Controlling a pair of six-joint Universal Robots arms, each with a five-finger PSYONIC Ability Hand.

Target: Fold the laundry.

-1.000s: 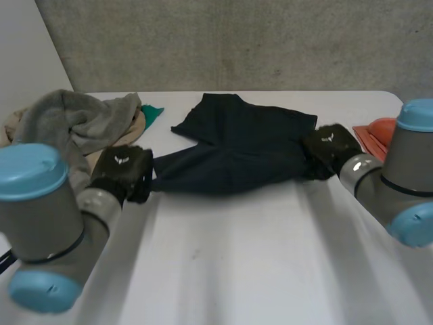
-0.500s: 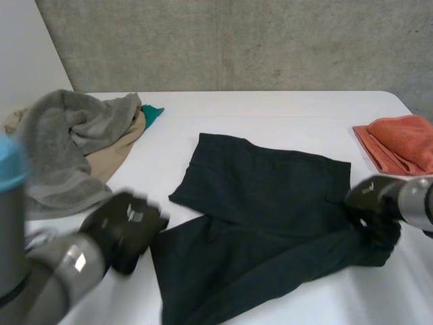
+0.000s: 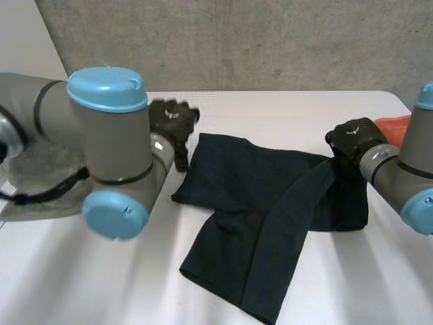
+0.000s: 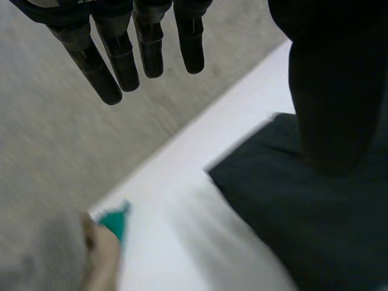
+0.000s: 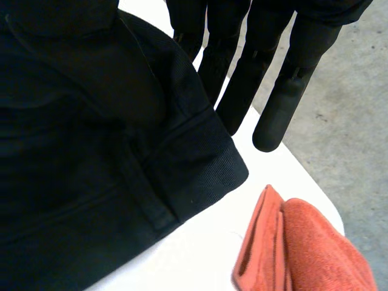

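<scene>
Nearest me, one leg of the dark shorts (image 3: pixel 270 203) lies slantwise, apart from the other, its hem close to the near edge of the white table (image 3: pixel 101 284). I judge that this leg is the weak spot. It is skewed and its edges do not match the other leg, so any tug could drag it further off line or bunch it.

The shorts sit mid-table, matte and limp, and a strip of cloth climbs toward my right hand (image 3: pixel 352 139) at their right edge. There I seem to pinch a thick banded corner, with a loop sewn on it, between my thumb and straight fingers (image 5: pixel 279 91). That hold is only on the corner, so it could slip. Pulling from this side alone would slide the whole garment toward the orange towel (image 5: pixel 315 242) just beside it.

Farther off, my left hand (image 3: pixel 172 122) is by the far left corner of the shorts. Its fingers (image 4: pixel 121 54) are straight and slightly spread, and they hold nothing. That side is unanchored.
</scene>
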